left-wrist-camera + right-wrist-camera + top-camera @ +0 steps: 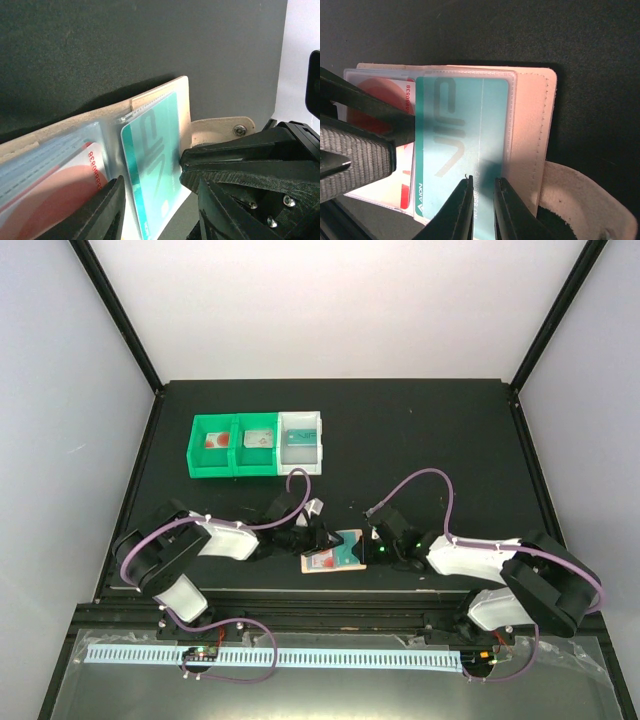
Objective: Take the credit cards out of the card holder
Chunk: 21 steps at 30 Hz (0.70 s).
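Note:
The tan card holder point(349, 539) lies open between the two arms near the table's front. A teal credit card point(460, 120) sticks partway out of its clear pocket, and a red-pink card point(372, 95) sits in the pocket beside it. My right gripper point(482, 179) is closing on the teal card's protruding end, its fingers point(235, 150) slightly apart at the card's edge. My left gripper point(160, 186) is open and straddles the teal card point(152, 165), one finger over the red-pink card point(60, 195). The holder's tab point(580, 205) lies beside the right fingers.
A green bin point(196, 450) and a white bin point(318, 445) stand side by side at the back left, with small flat things lying inside. Purple cables loop over both arms. The table's front edge runs just below the holder.

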Tool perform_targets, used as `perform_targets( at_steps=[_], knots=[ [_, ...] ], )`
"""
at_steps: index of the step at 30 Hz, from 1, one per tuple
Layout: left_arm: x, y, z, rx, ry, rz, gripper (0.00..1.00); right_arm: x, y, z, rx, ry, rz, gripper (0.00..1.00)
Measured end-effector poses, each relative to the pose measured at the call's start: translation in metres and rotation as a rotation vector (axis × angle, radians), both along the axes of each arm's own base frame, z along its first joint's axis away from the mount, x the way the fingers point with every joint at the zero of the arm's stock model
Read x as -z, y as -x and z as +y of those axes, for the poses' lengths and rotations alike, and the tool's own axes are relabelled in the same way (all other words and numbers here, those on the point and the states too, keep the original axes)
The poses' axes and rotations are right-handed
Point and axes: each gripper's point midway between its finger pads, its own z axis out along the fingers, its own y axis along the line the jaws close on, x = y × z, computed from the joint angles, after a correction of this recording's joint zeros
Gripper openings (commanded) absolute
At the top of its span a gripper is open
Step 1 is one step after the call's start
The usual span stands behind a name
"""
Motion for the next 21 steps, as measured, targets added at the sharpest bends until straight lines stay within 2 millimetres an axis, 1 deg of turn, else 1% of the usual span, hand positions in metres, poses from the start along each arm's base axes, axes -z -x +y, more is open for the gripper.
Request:
perform_targets(
  at_steps=[7,13,16,19,21],
  knots=[
    [0.003,0.001,-0.001,-0.012,0.015,0.02,0.35,0.0,0.0,0.001,0.003,-0.013,-0.002,0.12],
    [0.008,0.003,-0.001,-0.016,0.016,0.041,0.2,0.0,-0.001,0.002,0.008,-0.018,-0.001,0.11],
    [0.01,0.006,0.0,-0.015,0.01,0.049,0.15,0.0,-0.001,0.002,0.01,-0.019,0.0,0.11],
    [0.012,0.007,0.001,-0.016,0.006,0.054,0.15,0.0,-0.001,0.001,0.013,-0.019,0.002,0.11],
    [0.012,0.007,0.002,-0.015,0.004,0.055,0.17,0.0,-0.001,0.001,0.013,-0.018,0.002,0.1]
  ],
)
